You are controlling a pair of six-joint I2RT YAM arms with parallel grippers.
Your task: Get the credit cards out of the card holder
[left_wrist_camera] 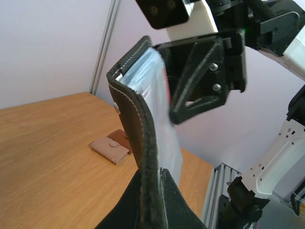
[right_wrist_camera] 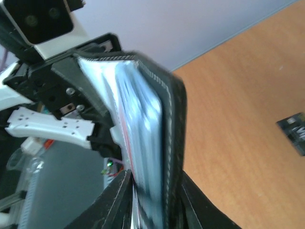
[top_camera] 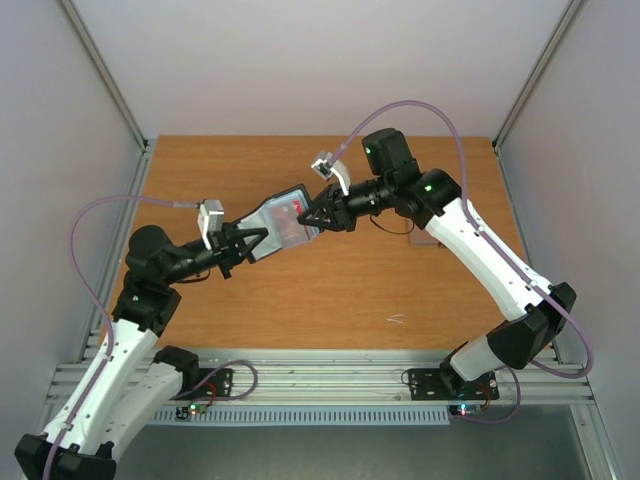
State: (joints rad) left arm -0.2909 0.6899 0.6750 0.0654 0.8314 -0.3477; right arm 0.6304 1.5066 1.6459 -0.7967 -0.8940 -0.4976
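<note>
While the soft, floppy-looking card holder hangs above the table, pinched at one end by the left gripper and straddled by the right gripper, whose hold I cannot tell, its stiff, probably slick credit cards want taking by an exposed edge.

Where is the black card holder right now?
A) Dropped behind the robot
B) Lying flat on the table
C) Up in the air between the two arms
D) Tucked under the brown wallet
C: the card holder sits off the table, with the left fingers clamped on one end and the right fingers on the other.
</note>
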